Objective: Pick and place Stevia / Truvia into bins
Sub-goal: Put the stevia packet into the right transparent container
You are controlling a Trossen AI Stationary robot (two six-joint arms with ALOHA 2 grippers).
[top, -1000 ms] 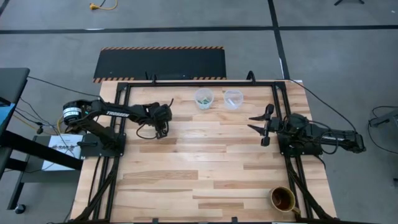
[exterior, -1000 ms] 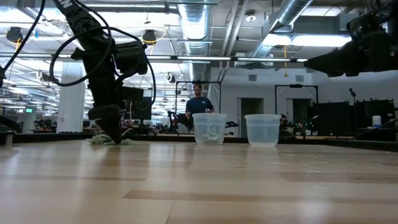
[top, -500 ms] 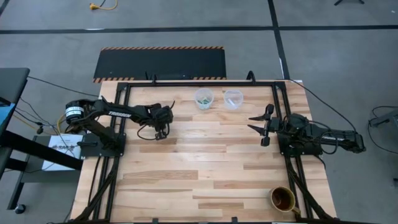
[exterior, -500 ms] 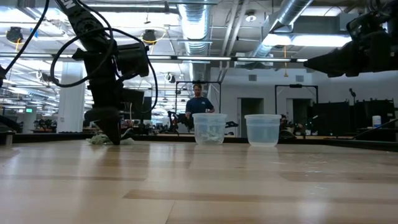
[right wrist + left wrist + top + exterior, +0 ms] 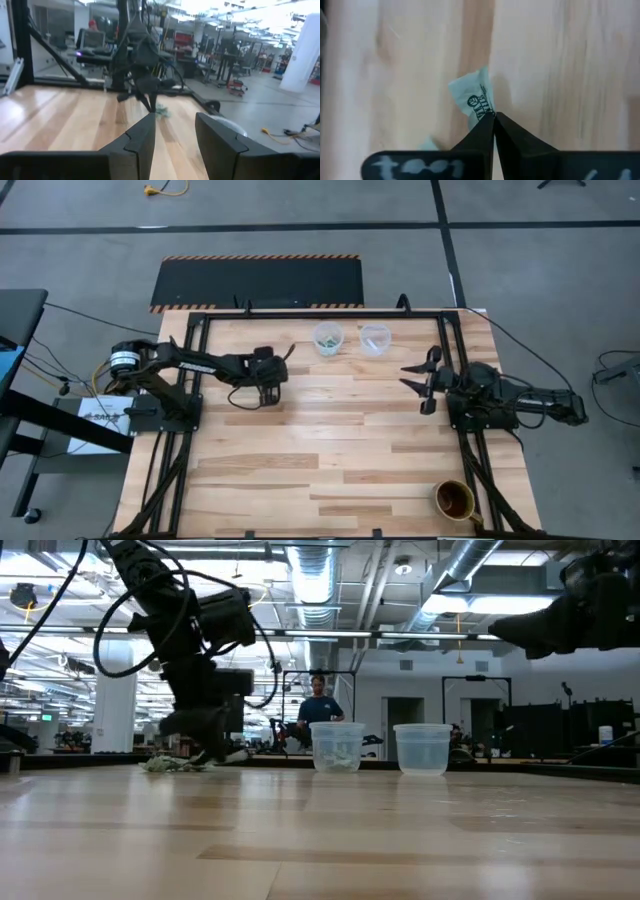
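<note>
our left gripper (image 5: 493, 116) has its fingers pressed together on the corner of a pale green stevia packet (image 5: 472, 99), pinched near one edge just above the wooden table (image 5: 330, 450), left of the two clear bins (image 5: 328, 338). a few more packets (image 5: 165, 765) lie in a small heap on the table by the gripper in the low view. our right gripper (image 5: 174, 131) waits on the far side of the table with its fingers apart, holding nothing. since the pinch is only on an edge, we judge the packet could slip or swing, so we should lift gently, keep the jaws tight and check nothing else clings to it. then we carry it across to the nearer bin, which already shows some packets inside, centre the fingertips over its rim, and only there let go, low enough that the light paper cannot flutter out.
</note>
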